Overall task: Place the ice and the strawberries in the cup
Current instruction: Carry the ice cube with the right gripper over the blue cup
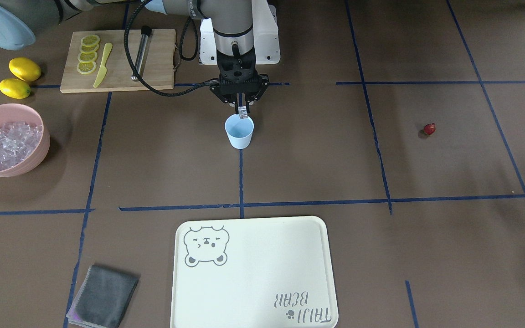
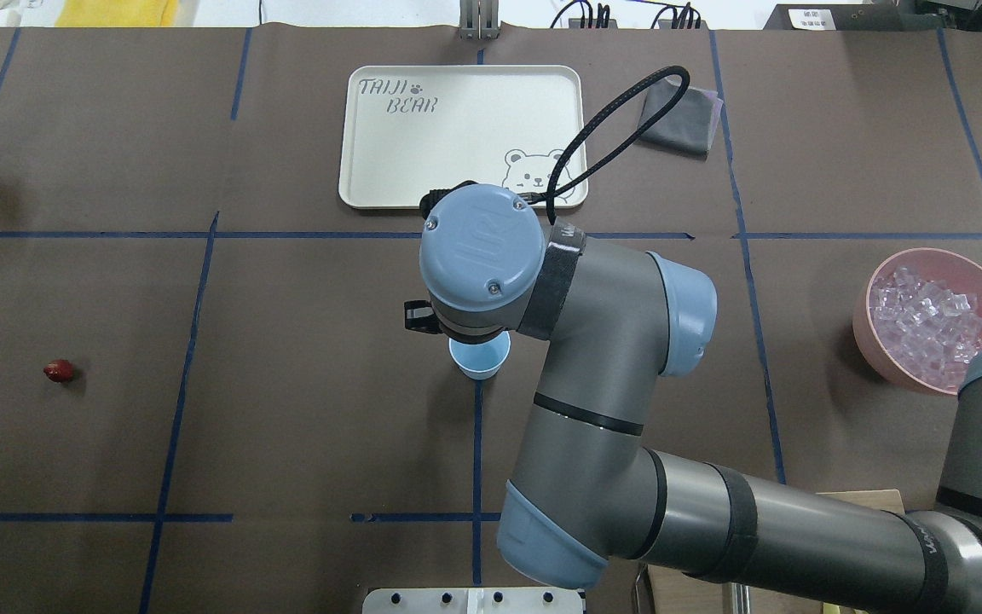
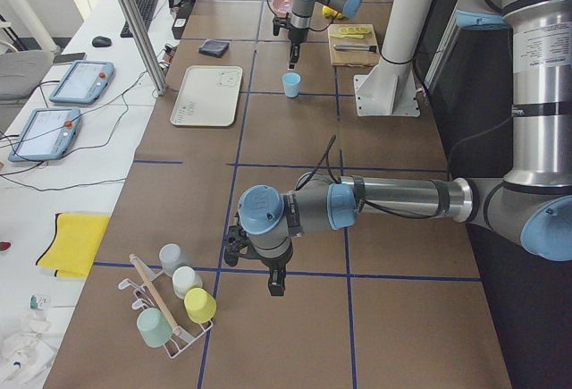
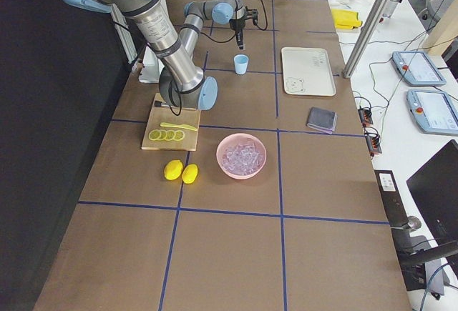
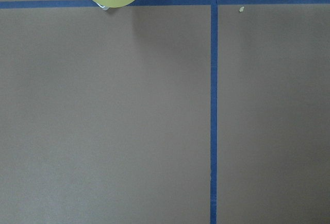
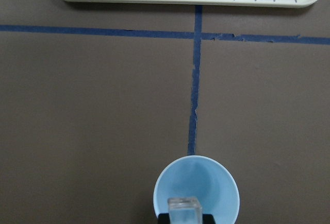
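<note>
The light blue cup (image 1: 239,132) stands upright at the table's middle and also shows in the right wrist view (image 6: 197,188). My right gripper (image 1: 243,109) is shut on one clear ice cube (image 1: 243,112) and holds it just above the cup's rim, at its robot-side edge (image 6: 184,209). More ice (image 1: 5,143) fills the pink bowl (image 1: 39,150). The strawberry (image 1: 429,129) lies alone on the table, far off on my left side (image 2: 58,370). My left gripper (image 3: 275,283) hangs over bare table near a cup rack; I cannot tell whether it is open or shut.
A cutting board (image 1: 153,59) holds lemon slices (image 1: 88,54), a yellow knife (image 1: 103,65) and a metal stirrer (image 1: 140,52). Two lemons (image 1: 20,76) lie beside it. A white tray (image 1: 253,273) and a grey cloth (image 1: 103,296) lie past the cup. A rack of cups (image 3: 170,304) stands near my left gripper.
</note>
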### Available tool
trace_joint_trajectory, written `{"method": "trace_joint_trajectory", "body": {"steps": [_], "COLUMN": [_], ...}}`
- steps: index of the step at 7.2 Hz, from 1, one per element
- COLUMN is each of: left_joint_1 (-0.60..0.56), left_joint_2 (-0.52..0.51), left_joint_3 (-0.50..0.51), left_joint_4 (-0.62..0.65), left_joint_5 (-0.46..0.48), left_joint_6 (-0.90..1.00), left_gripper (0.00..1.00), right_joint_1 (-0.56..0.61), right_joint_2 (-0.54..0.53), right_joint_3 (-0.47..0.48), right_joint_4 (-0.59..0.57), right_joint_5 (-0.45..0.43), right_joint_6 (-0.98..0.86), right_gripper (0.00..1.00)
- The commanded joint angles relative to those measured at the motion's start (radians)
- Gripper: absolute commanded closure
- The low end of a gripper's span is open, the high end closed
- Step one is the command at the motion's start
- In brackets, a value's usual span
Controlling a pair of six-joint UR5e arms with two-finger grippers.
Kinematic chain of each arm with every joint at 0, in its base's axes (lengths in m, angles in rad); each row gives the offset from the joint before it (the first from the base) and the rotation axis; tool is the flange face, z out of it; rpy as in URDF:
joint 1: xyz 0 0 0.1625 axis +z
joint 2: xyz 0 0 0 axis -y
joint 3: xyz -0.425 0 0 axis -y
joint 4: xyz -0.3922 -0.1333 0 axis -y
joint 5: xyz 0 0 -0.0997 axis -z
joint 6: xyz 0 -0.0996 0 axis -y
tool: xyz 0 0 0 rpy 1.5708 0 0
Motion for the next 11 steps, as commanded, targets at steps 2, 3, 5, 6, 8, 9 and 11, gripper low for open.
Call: {"method": "trace_joint_trajectory", "body": {"steps": [2, 3, 5, 6, 8, 9, 11], "left_joint_1": [0.000, 0.000, 0.000, 0.000, 0.000, 0.000, 0.000], "left_joint_2": [0.005, 0.007, 0.013, 0.013, 0.013, 0.013, 0.013], "left_joint_3": [0.000, 0.000, 0.000, -0.002, -0.002, 0.000, 0.000], "left_joint_4": [0.000, 0.002, 0.000, 0.000, 0.002, 0.000, 0.000], "left_joint_5": [0.000, 0.000, 0.000, 0.000, 0.000, 0.000, 0.000], "left_joint_6": [0.000, 0.000, 0.000, 0.000, 0.000, 0.000, 0.000], "left_gripper": [0.00, 0.00, 0.00, 0.00, 0.00, 0.00, 0.00], "right_joint_1": [-0.025, -0.025, -0.025, -0.025, -0.017, 0.018, 0.134], "right_joint_2": [-0.008, -0.013, -0.016, -0.013, -0.011, -0.016, -0.118], "right_joint_3": [-0.018, -0.019, -0.021, -0.022, -0.013, 0.008, 0.111], "right_joint_4": [0.000, 0.000, 0.000, 0.000, 0.000, -0.003, -0.003], "right_joint_5": [-0.009, -0.015, -0.021, -0.029, -0.026, -0.003, 0.108], "right_joint_6": [0.003, 0.003, 0.003, 0.003, -0.001, -0.016, -0.138], "right_gripper": [0.97, 0.96, 0.17, 0.01, 0.01, 0.01, 0.01]}}
